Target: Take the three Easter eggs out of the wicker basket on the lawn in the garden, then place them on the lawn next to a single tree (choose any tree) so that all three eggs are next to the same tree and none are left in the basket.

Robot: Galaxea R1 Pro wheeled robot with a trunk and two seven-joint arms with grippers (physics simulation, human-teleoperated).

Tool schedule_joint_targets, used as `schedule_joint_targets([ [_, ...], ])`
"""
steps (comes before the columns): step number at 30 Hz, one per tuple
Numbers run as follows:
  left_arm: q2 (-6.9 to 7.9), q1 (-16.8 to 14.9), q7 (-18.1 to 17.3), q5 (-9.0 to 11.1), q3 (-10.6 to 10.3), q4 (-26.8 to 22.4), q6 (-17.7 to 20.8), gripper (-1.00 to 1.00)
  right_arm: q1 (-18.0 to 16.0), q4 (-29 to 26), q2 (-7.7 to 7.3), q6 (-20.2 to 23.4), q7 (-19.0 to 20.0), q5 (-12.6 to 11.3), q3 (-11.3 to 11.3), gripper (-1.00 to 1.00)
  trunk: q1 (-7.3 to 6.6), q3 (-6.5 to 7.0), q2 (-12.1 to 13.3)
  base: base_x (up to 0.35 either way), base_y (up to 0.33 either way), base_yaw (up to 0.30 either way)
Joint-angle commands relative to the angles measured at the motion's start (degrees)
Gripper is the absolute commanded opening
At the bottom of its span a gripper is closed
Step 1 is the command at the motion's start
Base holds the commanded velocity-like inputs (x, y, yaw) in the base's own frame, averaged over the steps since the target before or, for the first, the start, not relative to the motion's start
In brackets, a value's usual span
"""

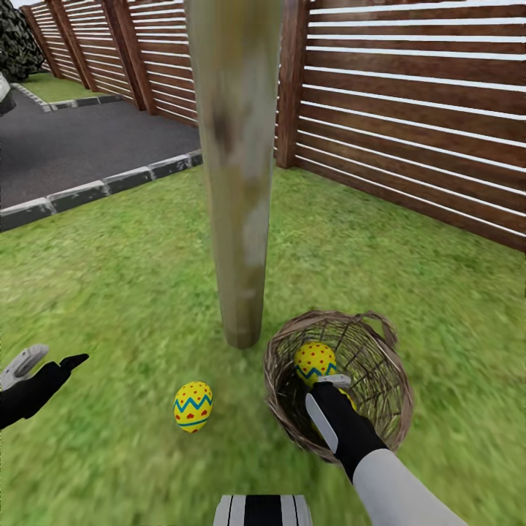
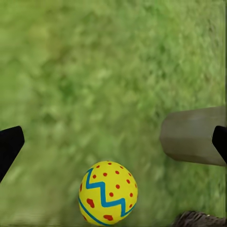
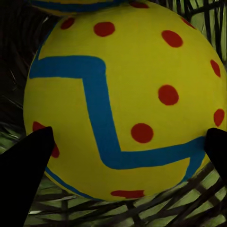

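One egg out by the tree, the right gripper reaching for the next in the basket.

One Easter egg already lies on the lawn near the foot of the tree, so about a third of the job looks done. In the wicker basket, which stands just beside the trunk, a second egg shows, and the right wrist view catches the edge of another egg past it; both are yet to come out. The right arm reaches down over the basket's rim, and the right gripper has its fingers spread to either side of that egg, seemingly not yet clamped. The left gripper hovers low over the grass, apart and empty, aimed toward the placed egg.
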Motion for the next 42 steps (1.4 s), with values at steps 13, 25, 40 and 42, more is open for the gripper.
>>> schedule_joint_targets([
  [13,-0.18,0.1,1.8,0.5,0.1,0.1,0.1,1.0,0.0,0.2,-0.04,0.1,-0.6,-0.6,0.2,-1.0,-0.3,2.4,0.1,-0.097,0.034,0.0],
  [25,-0.61,0.1,3.9,0.6,0.0,0.1,0.0,1.0,0.0,-0.4,0.07,0.0,-0.7,-0.5,0.3,-1.0,-0.56,4.62,0.3,-0.01,0.002,0.0],
  [40,-2.09,0.1,6.7,0.6,0.0,0.1,0.0,1.0,0.0,-7.4,0.14,0.4,-1.1,-0.5,0.2,-1.0,-0.94,7.94,0.5,-0.004,0.002,0.0],
  [42,-2.15,0.2,6.7,0.6,0.0,0.1,0.0,1.0,0.0,-7.4,0.14,0.4,-1.1,-0.5,0.3,-1.0,-0.99,8.38,0.5,-0.201,0.106,0.0],
])
